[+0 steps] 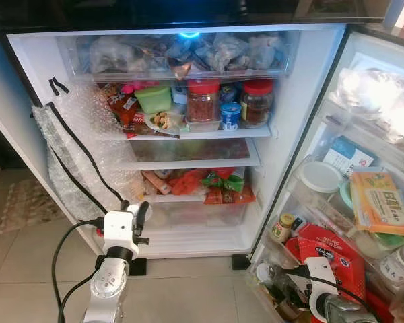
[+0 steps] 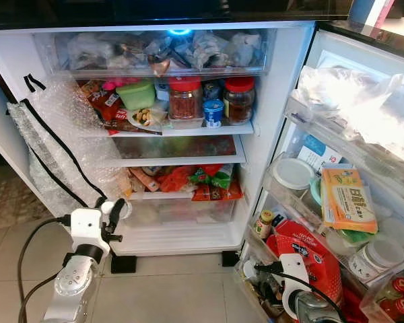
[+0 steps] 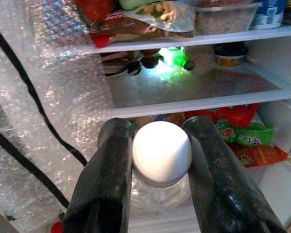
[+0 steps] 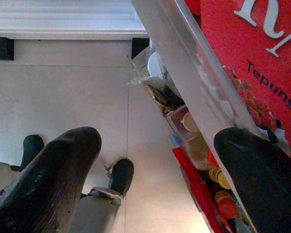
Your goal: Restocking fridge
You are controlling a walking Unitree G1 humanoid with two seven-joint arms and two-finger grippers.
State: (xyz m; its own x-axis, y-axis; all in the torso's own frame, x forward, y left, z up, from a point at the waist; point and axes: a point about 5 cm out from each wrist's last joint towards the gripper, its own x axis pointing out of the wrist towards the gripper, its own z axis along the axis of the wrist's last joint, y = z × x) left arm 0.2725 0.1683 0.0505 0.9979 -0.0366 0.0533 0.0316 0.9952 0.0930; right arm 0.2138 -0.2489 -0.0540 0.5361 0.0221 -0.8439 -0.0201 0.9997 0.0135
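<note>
Silver left arm [image 1: 108,286], white wrist block, black cable, 2 black fingers [image 3: 104,179]

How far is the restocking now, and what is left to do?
Fridge shelves and door racks already look stocked. In hand: the left gripper is shut on a white-capped clear jar, outside the fridge. Left: placing the jar on a shelf. The right gripper hangs open, holding nothing.

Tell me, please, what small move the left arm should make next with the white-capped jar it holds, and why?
Probably ease the left gripper forward and up toward the middle shelf: its fingers are shut on the white-capped jar outside the fridge, and that shelf has bare space at the front.
</note>
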